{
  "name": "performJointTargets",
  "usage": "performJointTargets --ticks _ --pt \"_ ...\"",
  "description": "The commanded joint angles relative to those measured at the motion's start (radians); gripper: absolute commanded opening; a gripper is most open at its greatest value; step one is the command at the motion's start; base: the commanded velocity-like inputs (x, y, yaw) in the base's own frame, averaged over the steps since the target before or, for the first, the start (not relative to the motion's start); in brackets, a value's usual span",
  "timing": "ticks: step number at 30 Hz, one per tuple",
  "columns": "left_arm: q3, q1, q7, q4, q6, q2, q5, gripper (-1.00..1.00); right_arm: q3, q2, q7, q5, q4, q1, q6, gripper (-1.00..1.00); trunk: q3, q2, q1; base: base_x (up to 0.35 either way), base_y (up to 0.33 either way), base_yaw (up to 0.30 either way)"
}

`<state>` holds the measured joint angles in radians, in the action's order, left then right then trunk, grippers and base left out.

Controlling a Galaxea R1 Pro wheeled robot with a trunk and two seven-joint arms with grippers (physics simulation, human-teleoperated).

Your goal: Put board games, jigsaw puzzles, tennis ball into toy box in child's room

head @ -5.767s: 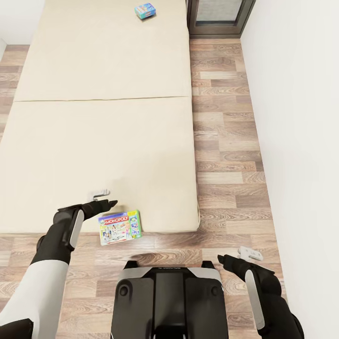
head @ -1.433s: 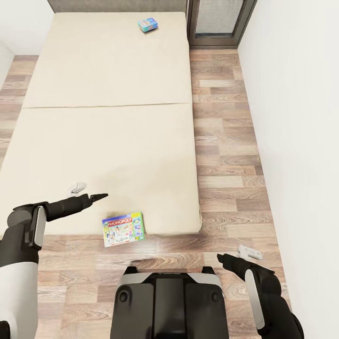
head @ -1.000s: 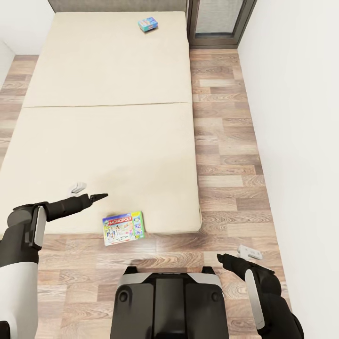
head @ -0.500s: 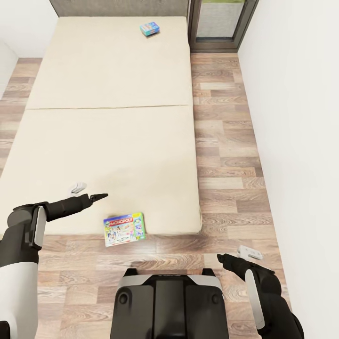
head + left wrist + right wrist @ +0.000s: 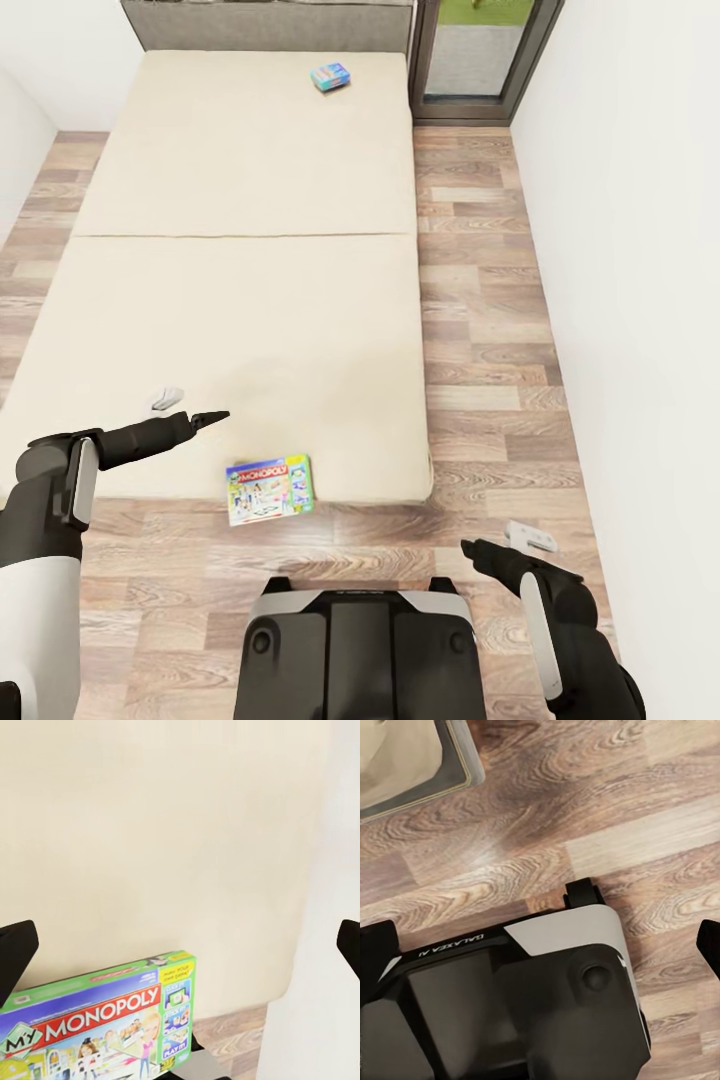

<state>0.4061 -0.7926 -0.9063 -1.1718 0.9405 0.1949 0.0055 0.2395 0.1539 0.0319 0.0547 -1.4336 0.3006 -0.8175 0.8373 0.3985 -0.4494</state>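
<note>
Board games lie on the bed [image 5: 240,250] in two places: the green-edged Monopoly box [image 5: 268,489] sits at the bed's near edge, and a small blue box [image 5: 331,77] rests far up by the grey headboard [image 5: 270,22]. We hold our left gripper [image 5: 190,410] over the mattress, and the Monopoly box lies just beyond and below its fingertips, toward the robot's body, near but not touching. In the left wrist view the same Monopoly box [image 5: 101,1024] appears ahead of the gripper, between the two dark fingers [image 5: 15,952], which stand wide apart at the picture's sides with nothing between them. The blue box is well apart from this gripper, at the far end of the bed.

We keep our right gripper [image 5: 500,545] low over the wood plank floor [image 5: 490,330], well apart from both boxes and off to the side of the bed. In the right wrist view its fingers [image 5: 376,945] are likewise spread apart, empty, above the robot's black and white base [image 5: 510,997], with a corner of the bed frame [image 5: 457,765] beyond.
</note>
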Motion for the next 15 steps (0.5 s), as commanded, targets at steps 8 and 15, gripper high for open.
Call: performJointTargets --ticks 8,15 --pt "0.001 -0.001 -0.003 0.0 0.006 0.007 -0.003 1.0 0.006 0.001 0.005 0.007 0.003 -0.005 -0.002 1.0 -0.012 0.002 -0.001 0.0 0.0 0.069" --pt "-0.001 0.0 -0.001 0.0 0.001 0.013 -0.008 1.0 0.01 -0.002 0.008 0.003 -0.003 -0.013 0.0 1.0 -0.023 0.002 -0.001 0.0 0.0 0.043"
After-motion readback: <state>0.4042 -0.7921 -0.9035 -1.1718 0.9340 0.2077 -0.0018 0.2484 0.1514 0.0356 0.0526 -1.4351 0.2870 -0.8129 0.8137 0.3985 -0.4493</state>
